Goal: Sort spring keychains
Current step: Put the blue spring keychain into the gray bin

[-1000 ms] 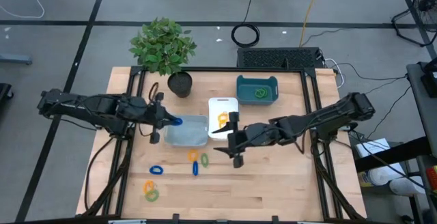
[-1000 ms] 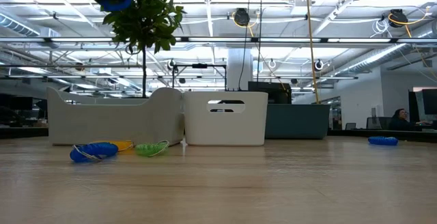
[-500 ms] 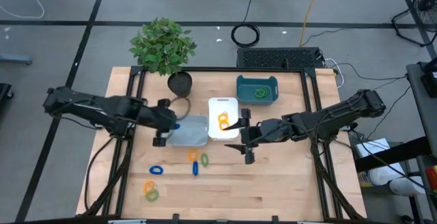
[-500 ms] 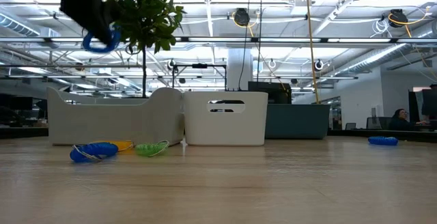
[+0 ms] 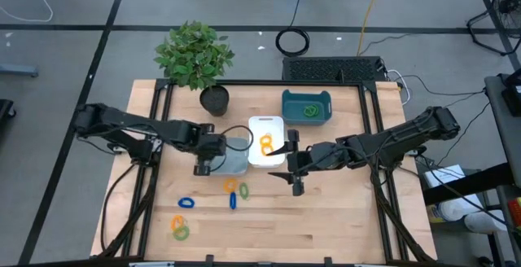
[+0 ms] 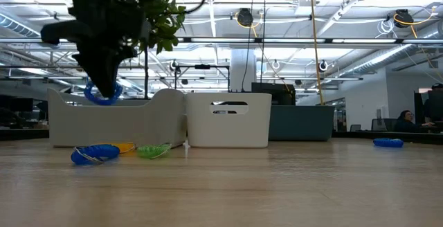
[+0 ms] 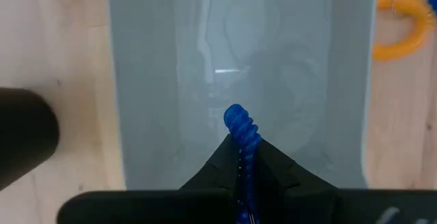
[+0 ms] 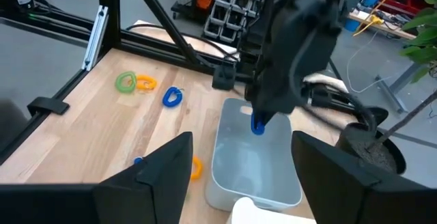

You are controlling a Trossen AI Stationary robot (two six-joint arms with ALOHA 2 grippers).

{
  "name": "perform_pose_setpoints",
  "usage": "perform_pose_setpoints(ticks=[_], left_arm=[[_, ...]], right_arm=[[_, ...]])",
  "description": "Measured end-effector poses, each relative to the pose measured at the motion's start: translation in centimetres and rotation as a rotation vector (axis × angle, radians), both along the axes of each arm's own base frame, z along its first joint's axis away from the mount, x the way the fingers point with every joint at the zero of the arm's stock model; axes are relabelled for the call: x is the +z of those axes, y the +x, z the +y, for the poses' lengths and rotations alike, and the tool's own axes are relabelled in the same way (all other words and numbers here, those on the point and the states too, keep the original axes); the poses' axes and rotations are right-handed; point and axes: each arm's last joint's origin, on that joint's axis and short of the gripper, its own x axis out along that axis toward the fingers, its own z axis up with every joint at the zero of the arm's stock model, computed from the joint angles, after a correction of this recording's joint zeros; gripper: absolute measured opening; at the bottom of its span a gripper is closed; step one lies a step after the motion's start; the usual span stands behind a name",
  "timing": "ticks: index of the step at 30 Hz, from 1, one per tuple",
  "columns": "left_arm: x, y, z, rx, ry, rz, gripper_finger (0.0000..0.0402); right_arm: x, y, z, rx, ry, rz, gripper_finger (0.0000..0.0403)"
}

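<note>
My left gripper (image 5: 209,156) points down over the pale grey tray (image 5: 232,166), shut on a blue spring keychain (image 7: 241,130) that hangs at about the height of the tray's rim. In the low view the keychain (image 6: 102,95) hangs at the height of the tray's rim (image 6: 114,106). My right gripper (image 5: 291,164) hovers open beside the white tray (image 5: 266,123), which holds an orange keychain (image 5: 266,143). A green keychain (image 5: 309,110) lies in the teal tray (image 5: 307,96). Several loose keychains lie on the table: orange (image 5: 230,186), green (image 5: 243,190), blue (image 5: 233,201) and blue (image 5: 186,203). My left gripper pinches the blue keychain's upper part (image 7: 240,157) between its two fingers, which come from above and point down. The free end of the coil (image 7: 235,115) sticks out below the fingertips. The keychain is lifted clear and hangs inside the grey tray's opening (image 8: 256,125).
A potted plant (image 5: 195,55) stands at the far left of the table. An orange keychain (image 5: 177,222) and a green keychain (image 5: 181,233) lie near the front left corner. Bare wood stretches across the near right part of the table (image 5: 326,226).
My left gripper has gone down over the grey tray, tipping from nearly level to pointing down, with the blue keychain still pinched. My right gripper drew back a little toward the right edge, then kept still.
</note>
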Motion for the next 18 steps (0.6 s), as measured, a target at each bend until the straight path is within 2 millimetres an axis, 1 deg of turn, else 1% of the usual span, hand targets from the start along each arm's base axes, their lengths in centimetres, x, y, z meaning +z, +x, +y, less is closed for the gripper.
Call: perform_pose_setpoints(ticks=[4,10,18], left_arm=[[-1.6,1.1,-0.1,-0.008,-0.019,0.039,0.0018],[-3.9,2.2,-0.2,-0.024,-0.012,0.114,0.0018],[-5.7,3.0,-0.2,-0.037,0.000,0.160,0.0018]], right_arm=[[0.0,0.0,0.1,0.002,-0.001,0.000,0.0233],[0.0,0.0,0.1,0.002,0.001,0.001,0.0232],[0.0,0.0,0.1,0.002,0.001,0.004,0.0229]])
